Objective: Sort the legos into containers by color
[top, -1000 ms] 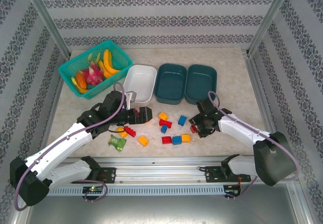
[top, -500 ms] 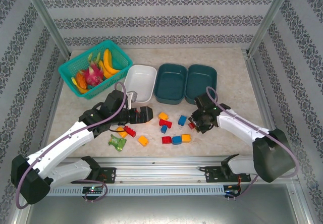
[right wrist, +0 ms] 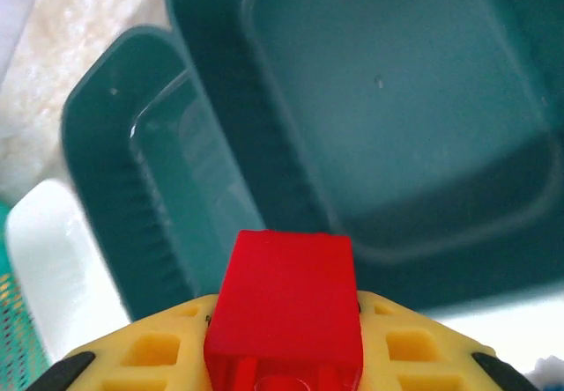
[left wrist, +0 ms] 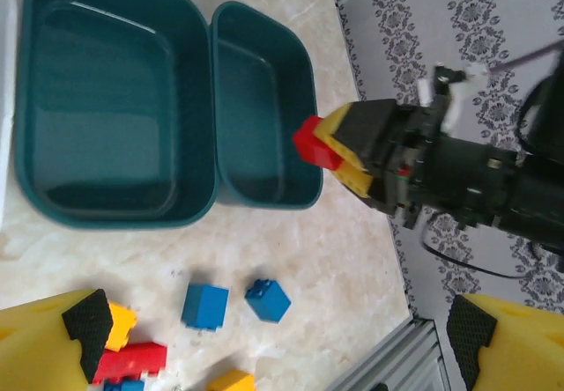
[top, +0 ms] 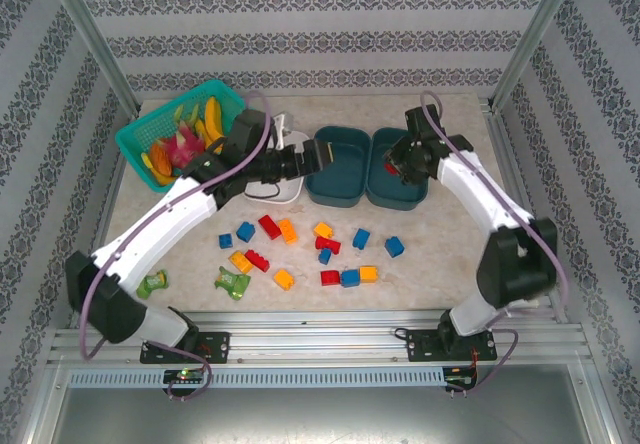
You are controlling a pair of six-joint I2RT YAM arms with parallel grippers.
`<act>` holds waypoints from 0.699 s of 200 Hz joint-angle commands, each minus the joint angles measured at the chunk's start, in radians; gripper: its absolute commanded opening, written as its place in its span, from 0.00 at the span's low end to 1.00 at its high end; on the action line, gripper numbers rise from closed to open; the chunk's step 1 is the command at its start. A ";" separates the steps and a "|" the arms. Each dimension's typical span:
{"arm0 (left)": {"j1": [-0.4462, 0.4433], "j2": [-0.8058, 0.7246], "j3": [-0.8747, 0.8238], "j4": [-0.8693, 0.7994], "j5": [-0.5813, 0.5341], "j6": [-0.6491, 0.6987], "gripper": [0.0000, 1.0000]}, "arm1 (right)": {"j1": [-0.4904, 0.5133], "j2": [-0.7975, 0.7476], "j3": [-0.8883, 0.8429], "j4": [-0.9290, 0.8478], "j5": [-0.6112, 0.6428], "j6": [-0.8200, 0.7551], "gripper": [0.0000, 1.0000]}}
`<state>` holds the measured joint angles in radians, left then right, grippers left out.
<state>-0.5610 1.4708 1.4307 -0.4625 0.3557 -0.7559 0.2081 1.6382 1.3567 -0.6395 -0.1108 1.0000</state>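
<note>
My right gripper (top: 398, 162) is shut on a red lego (right wrist: 286, 298) and holds it above the right dark teal container (top: 400, 197). In the left wrist view that red lego (left wrist: 308, 140) hangs over the tub's near right corner (left wrist: 260, 118). My left gripper (top: 322, 152) is open and holds nothing. It hovers at the near left edge of the middle teal container (top: 345, 176), beside the white container (top: 292, 192). Several red, blue and orange-yellow legos (top: 327, 245) lie scattered on the table in front of the tubs. Both teal tubs look empty.
At the back left stands a bright teal lattice basket (top: 160, 129) with toy fruit. Two green packets (top: 232, 282) (top: 152, 284) lie near the front left. A metal rail (top: 320, 339) runs along the near edge, and patterned walls close in the sides.
My right gripper shut on the red lego and carried it from the table up over the right teal tub. My left arm swung away from the legos to the tubs, still open.
</note>
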 commanded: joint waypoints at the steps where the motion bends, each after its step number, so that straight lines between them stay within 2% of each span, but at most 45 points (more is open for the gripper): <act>1: 0.014 0.105 0.120 -0.005 0.039 0.023 1.00 | -0.038 0.130 0.090 -0.022 -0.041 -0.118 0.22; 42: 0.014 0.294 0.315 -0.056 0.073 0.022 1.00 | -0.093 0.334 0.222 -0.078 -0.043 -0.152 0.23; 89: 0.015 0.382 0.378 -0.065 0.084 0.020 1.00 | -0.106 0.471 0.345 -0.197 -0.031 -0.146 0.25; 102: 0.015 0.392 0.386 -0.067 0.086 0.023 1.00 | -0.106 0.486 0.364 -0.211 -0.035 -0.142 0.30; 127: 0.015 0.399 0.392 -0.076 0.083 0.029 1.00 | -0.105 0.494 0.395 -0.235 -0.031 -0.145 0.51; 140: 0.014 0.393 0.393 -0.083 0.077 0.032 1.00 | -0.105 0.478 0.411 -0.243 -0.032 -0.149 0.57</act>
<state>-0.5606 1.8591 1.7824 -0.5167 0.4191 -0.7452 0.1020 2.1216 1.7164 -0.8246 -0.1471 0.8581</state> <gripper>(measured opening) 0.998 0.535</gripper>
